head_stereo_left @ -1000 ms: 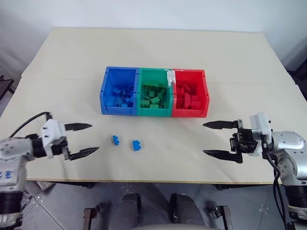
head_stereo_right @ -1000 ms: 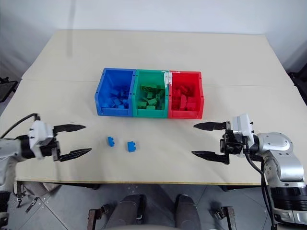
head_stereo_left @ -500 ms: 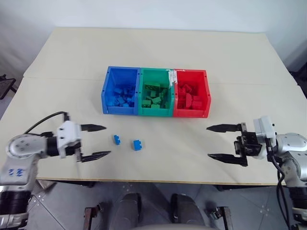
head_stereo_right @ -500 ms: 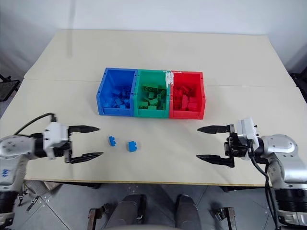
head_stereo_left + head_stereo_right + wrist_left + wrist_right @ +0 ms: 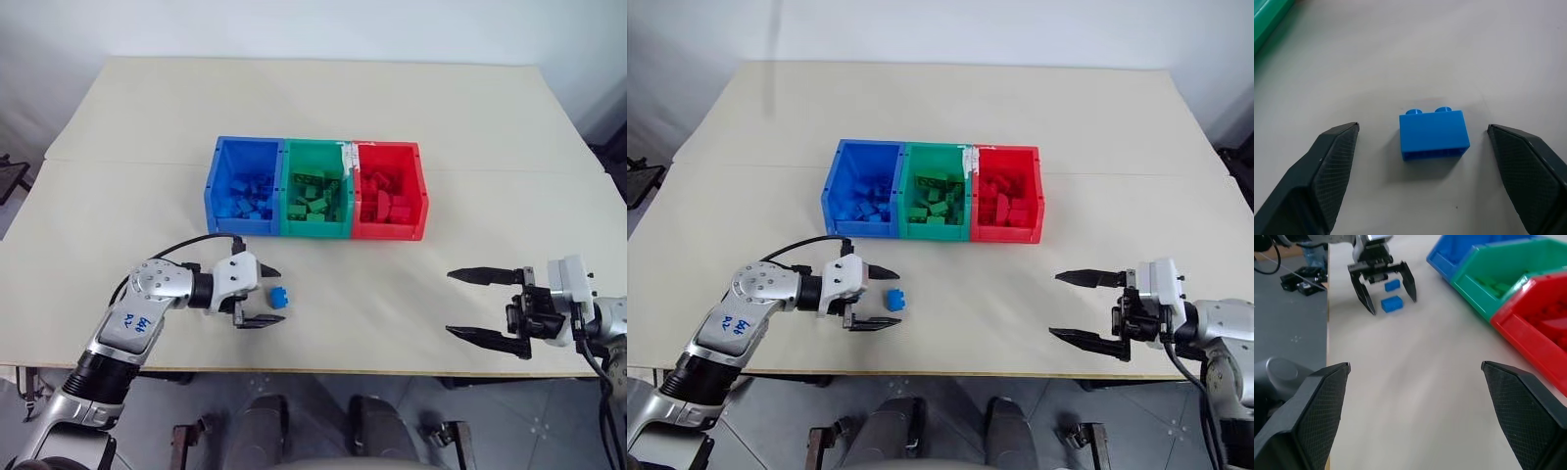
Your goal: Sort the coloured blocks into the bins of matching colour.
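The left gripper (image 5: 266, 296) has swung in, open around one blue block (image 5: 278, 295); the right wrist view reveals a second (image 5: 1392, 285).

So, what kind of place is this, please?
Probably a robot test room or lab rather than a home: a plain beige table against a bare wall, three joined sorting bins of toy bricks, a grey floor with loose cables beside the table.

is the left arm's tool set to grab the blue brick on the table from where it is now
Probably yes. The left tool stands open with one finger on each side of the blue brick. Nothing lies between them on the table, though the fingers are not yet touching it.
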`<state>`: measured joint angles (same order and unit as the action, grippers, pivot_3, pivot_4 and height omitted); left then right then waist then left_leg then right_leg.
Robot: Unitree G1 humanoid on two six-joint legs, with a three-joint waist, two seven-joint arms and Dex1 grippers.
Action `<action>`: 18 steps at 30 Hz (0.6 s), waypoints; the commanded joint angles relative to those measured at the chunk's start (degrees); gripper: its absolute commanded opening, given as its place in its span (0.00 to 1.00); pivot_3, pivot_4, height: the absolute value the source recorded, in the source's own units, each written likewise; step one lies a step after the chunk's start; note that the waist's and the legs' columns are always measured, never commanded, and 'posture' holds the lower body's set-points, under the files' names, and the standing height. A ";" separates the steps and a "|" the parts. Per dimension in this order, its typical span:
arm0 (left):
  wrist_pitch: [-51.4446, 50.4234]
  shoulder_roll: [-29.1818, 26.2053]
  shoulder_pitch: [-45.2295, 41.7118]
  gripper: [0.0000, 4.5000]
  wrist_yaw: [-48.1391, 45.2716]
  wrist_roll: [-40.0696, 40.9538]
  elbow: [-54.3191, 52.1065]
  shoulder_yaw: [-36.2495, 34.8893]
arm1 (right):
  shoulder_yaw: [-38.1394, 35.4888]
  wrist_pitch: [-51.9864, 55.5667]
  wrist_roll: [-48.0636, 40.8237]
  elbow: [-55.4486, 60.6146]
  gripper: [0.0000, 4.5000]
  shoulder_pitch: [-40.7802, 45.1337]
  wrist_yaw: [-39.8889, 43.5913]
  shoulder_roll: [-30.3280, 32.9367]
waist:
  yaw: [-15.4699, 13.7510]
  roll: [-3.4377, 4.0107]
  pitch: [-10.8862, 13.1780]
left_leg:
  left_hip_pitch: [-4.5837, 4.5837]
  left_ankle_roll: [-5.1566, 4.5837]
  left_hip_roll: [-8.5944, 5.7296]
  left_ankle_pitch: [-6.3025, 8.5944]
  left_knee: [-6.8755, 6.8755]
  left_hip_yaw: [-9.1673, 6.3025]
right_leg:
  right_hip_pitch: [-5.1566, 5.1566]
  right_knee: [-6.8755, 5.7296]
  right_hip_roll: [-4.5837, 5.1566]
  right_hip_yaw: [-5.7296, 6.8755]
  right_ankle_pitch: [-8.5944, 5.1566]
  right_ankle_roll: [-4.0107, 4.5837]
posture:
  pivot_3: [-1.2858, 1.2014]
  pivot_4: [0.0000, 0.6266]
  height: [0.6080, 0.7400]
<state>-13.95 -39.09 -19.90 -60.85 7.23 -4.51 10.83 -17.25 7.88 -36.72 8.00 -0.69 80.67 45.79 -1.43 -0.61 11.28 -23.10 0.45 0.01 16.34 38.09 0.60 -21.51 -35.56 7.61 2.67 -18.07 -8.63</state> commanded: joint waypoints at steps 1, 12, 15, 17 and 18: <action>-0.40 1.21 0.44 0.79 0.78 -0.35 -0.70 1.28 | -1.25 0.11 -1.55 2.43 1.00 0.08 -1.49 -0.55 | -0.13 0.02 -0.01 | 0.00 -0.01 -0.01 0.00 0.01 -0.01 | 0.00 0.03 0.02 0.00 0.00 0.00 | 0.52 0.24 1.00; 7.22 4.33 -2.65 0.33 3.64 5.40 3.71 -8.20 | 0.95 -0.12 -1.02 0.85 1.00 3.14 -2.04 -0.89 | 0.00 0.02 -0.01 | 0.03 0.03 0.00 -0.06 0.02 -0.06 | -0.02 0.04 0.03 0.00 0.00 0.00 | 0.52 0.24 1.00; 10.20 4.67 -5.60 0.33 5.99 7.32 7.43 -13.44 | 1.70 -0.17 -0.77 0.20 1.00 4.28 -1.95 -1.21 | 0.03 0.02 -0.01 | 0.02 0.04 0.00 -0.07 0.03 -0.06 | -0.03 0.03 0.02 0.01 0.00 0.00 | 0.52 0.24 1.00; 14.25 3.71 -8.87 0.33 7.96 5.16 11.20 -14.99 | 1.96 -0.10 -0.89 -0.33 1.00 5.22 -2.09 -1.64 | 0.00 0.02 -0.01 | 0.02 0.05 -0.02 -0.07 0.03 -0.06 | -0.03 0.02 0.02 0.01 0.00 0.00 | 0.52 0.24 1.00; 15.49 3.36 -9.78 0.33 8.40 4.18 12.51 -14.97 | 2.02 -0.05 -0.91 -0.52 1.00 5.47 -2.12 -1.74 | 0.00 0.02 -0.01 | 0.02 0.05 -0.02 -0.08 0.03 -0.06 | -0.03 0.02 0.01 0.03 0.00 -0.01 | 0.52 0.24 1.00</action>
<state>-1.65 -35.07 -28.67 -53.72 12.53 6.78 -2.73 -15.08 7.94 -37.03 7.18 4.37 78.59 44.25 -1.43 -0.59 11.27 -23.08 0.50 -0.02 16.26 38.12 0.54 -21.54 -35.54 7.63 2.70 -18.06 -8.64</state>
